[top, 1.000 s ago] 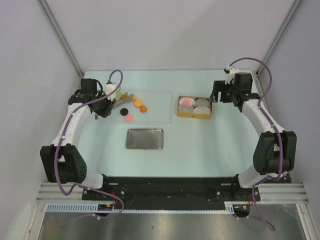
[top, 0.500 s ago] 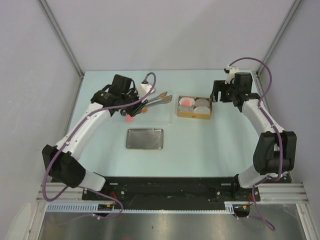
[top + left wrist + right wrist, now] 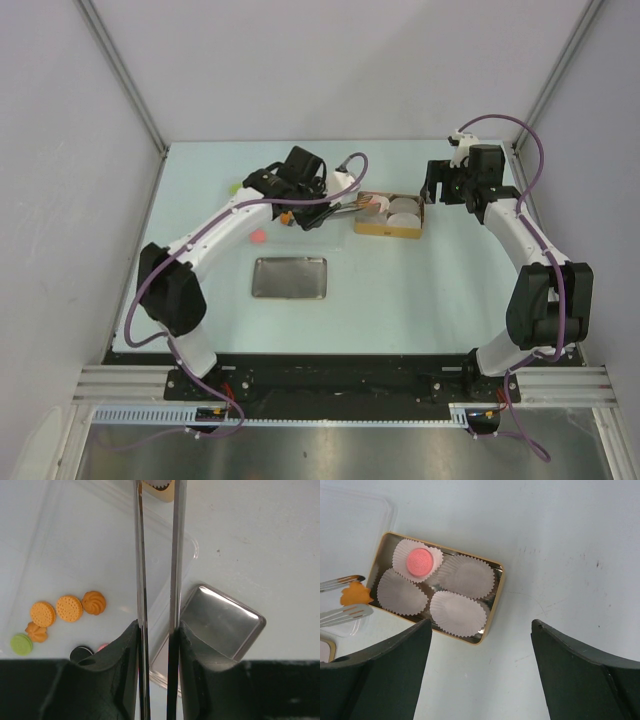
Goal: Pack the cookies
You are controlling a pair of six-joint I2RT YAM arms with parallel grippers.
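I held one orange cookie in the tongs at the box; placing it was, as I judged, the step in hand.

To the left of my left gripper (image 3: pixel 157 630), on the clear sheet (image 3: pixel 90 540), lay the loose cookies (image 3: pixel 69 608): four orange, one green cookie (image 3: pixel 21 644), one black cookie (image 3: pixel 81 653) and one pink piece (image 3: pixel 102 646), half hidden by my finger. One steel tray (image 3: pixel 222 622) lay just right of these jaws, which were closed on the tongs (image 3: pixel 138 555). The tong tips pinched the orange cookie (image 3: pixel 355 594) at the left edge of the box (image 3: pixel 492 605). The box held four paper cups (image 3: pixel 457 612): one carried a pink cookie (image 3: pixel 419 561) and three were empty. My right gripper (image 3: pixel 480 630) hung by the box's right side, jaws wide open, gripping nothing. The next move, I thought, needed the tips over an empty cup and a gentle release.
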